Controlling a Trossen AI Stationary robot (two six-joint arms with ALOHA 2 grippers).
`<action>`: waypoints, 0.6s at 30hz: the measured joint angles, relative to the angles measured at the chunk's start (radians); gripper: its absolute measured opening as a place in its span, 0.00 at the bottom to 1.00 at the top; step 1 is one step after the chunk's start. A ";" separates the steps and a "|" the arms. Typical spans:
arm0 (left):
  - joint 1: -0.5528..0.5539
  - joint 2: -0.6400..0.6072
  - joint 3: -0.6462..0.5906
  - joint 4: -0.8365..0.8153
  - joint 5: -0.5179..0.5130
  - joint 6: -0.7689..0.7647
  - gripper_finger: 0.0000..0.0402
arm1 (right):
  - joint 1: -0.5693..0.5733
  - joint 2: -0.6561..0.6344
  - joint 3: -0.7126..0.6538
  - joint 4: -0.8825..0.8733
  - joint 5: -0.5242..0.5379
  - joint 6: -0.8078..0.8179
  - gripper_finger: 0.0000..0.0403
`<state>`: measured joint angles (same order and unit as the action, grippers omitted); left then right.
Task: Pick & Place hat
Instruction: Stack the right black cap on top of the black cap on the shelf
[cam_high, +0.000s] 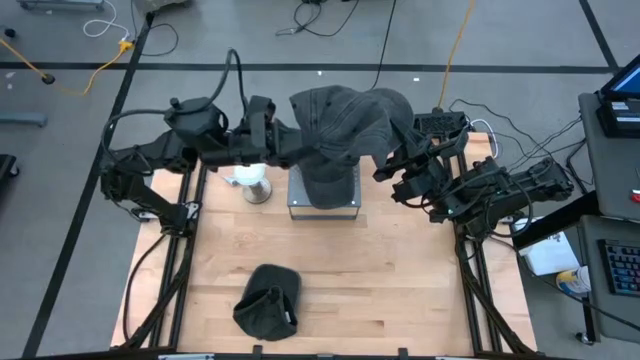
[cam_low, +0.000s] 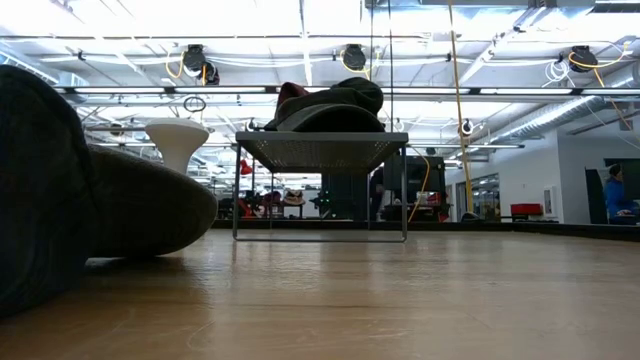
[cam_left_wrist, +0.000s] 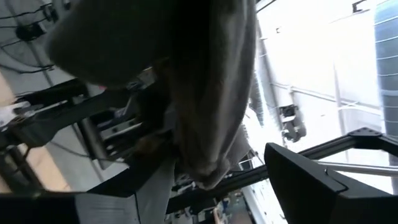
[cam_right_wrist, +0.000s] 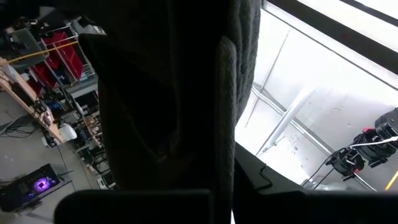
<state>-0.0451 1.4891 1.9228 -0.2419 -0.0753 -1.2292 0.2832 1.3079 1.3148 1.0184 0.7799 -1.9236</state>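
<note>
The left gripper (cam_high: 292, 140) comes in from the worktop's left edge and sits at the left side of the dark grey hat (cam_high: 345, 125), its fingers hidden under the cloth in the high view. Its wrist camera shows a fold of that grey fabric hanging right in front of it, and the jaws are spread, not pinching the cloth, though whether they are moving cannot be told. The right gripper (cam_high: 392, 160) reaches in from the right edge to the hat's right side — its jaws are pressed together, and its wrist camera is almost filled by dark knit fabric, so it appears to be pinching the hat's edge.

The hat itself is held up in the air, high above a small metal stand (cam_high: 322, 203) near the middle of the worktop's far edge; in the low view another hat lies bunched on the stand's mesh top (cam_low: 320, 150). Just beside the stand, toward the left edge, is a white pedestal form (cam_high: 252, 182), upright and bare.

Another dark hat (cam_high: 268, 298) lies crumpled near the worktop's (cam_high: 400, 290) near edge, a little left of centre — well apart from both arms. In the low view it looms large at the side (cam_low: 100, 205).
</note>
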 joint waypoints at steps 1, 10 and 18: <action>0.000 0.000 0.000 0.008 -0.001 0.003 0.62 | 0.000 0.000 0.000 -0.005 0.000 0.001 0.02; 0.001 -0.002 0.000 0.022 -0.019 0.023 0.43 | 0.000 0.000 0.000 -0.031 0.002 0.053 0.02; 0.000 -0.002 0.000 0.024 -0.017 0.052 0.13 | 0.014 0.000 0.000 -0.089 0.003 0.054 0.05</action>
<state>-0.0452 1.4868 1.9228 -0.2180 -0.0920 -1.1768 0.2971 1.3075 1.3148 0.9299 0.7834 -1.8699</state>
